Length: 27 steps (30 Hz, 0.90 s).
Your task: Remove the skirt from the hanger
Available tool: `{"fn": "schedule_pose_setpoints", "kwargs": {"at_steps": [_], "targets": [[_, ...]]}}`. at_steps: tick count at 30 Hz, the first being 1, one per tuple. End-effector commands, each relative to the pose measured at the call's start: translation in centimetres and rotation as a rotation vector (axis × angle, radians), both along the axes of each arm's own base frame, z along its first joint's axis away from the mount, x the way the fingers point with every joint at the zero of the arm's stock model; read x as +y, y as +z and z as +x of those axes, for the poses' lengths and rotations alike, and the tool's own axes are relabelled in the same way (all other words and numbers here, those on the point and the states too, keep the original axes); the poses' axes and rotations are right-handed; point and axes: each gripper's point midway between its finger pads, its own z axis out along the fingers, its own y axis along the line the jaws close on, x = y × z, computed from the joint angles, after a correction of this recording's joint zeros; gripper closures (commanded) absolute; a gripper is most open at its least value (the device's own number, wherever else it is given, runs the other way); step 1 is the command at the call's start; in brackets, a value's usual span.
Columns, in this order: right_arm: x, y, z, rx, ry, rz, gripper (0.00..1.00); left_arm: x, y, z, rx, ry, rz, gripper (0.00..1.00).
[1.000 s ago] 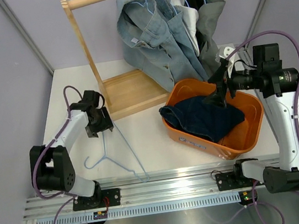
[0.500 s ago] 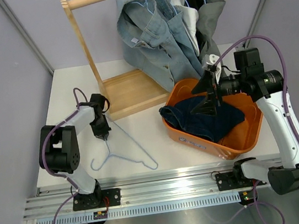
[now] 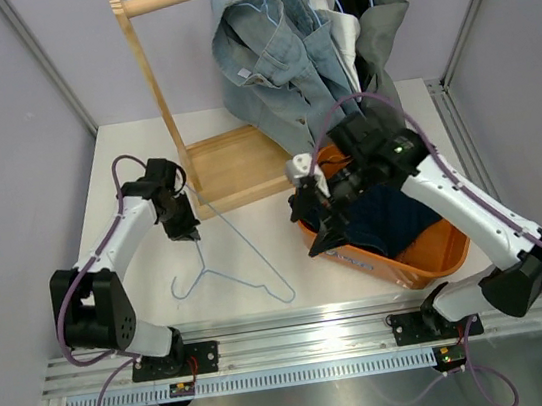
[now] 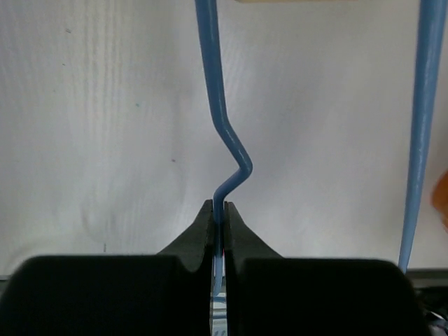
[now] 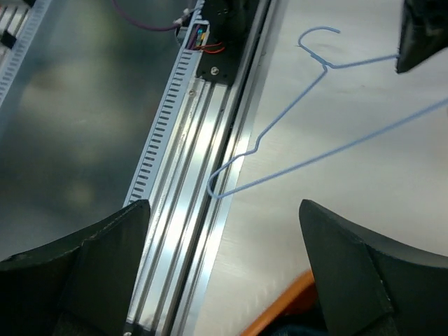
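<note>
the left tool (image 4: 218,210) is pressed together on the hanger (image 4: 215,84) — the thin pale-blue wire runs straight up from between its dark fingertips, just past a small kink. from above, that tool (image 3: 182,231) sits near the foot of the wooden rack (image 3: 146,69), gripping one arm of the hanger (image 3: 248,252) close to a corner. the rest of the triangle reaches toward the near edge of the white worktop (image 3: 125,173), with the hook on the left. the hanger is bare; whether it rests on the worktop or is slightly lifted, i cannot tell.

the skirt (image 3: 394,218) lies bunched in the orange basket (image 3: 431,263) on the right side of the worktop, well apart from the hanger.

the right tool (image 3: 322,236) hangs over the basket's near-left rim, spread wide and pinching nothing. its own camera looks between the fingers (image 5: 105,259) down at the hanger (image 5: 290,105) and the metal rail (image 5: 196,161) at the worktop's near edge. a lighter denim jacket (image 3: 271,62) and other clothes hang on the rack behind the basket.
</note>
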Motion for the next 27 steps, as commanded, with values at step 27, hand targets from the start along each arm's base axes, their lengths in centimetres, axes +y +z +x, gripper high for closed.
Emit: {"fn": "schedule_pose_setpoints", "kwargs": {"at_steps": [27], "targets": [[14.5,-12.5,0.3,-0.414,-0.207,-0.53,0.11,-5.6,6.3,-0.9,0.059,0.046,-0.343,1.0]]}}
